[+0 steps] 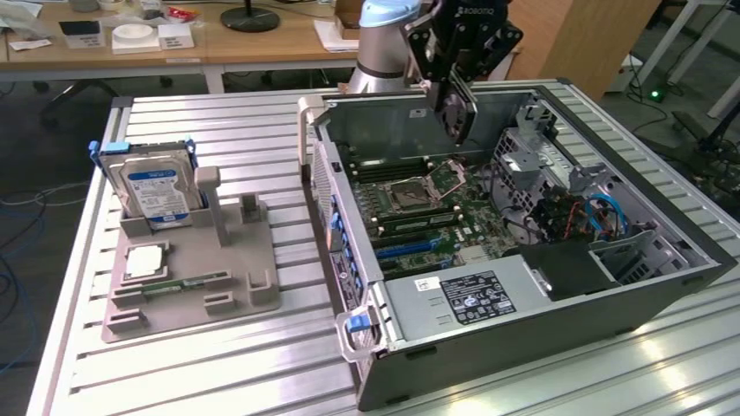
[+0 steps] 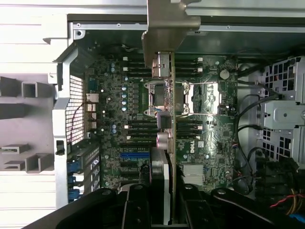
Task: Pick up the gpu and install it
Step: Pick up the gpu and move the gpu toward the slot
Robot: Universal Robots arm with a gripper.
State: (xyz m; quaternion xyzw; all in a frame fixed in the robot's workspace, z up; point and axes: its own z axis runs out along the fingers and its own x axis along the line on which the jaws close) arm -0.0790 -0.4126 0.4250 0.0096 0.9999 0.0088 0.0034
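gpu [image 1: 459, 117]: thin dark flat board, edge-on in the wrist view, with a pale metal bracket [image 2: 164, 24] at the end away from the hand. the hand [image 1: 455, 82] is partly closed, its black fingers [image 2: 138, 205] clamped on the card's two faces. the card hangs upright below it, over the green motherboard [image 1: 428, 208] of the open grey steel case [image 1: 647, 286], not yet seated. we note a ribbed aluminium worktop [image 1: 231, 373]. beside the case, a grey moulded holder [image 1: 220, 286] carries a blue-labelled hard drive [image 1: 156, 186].
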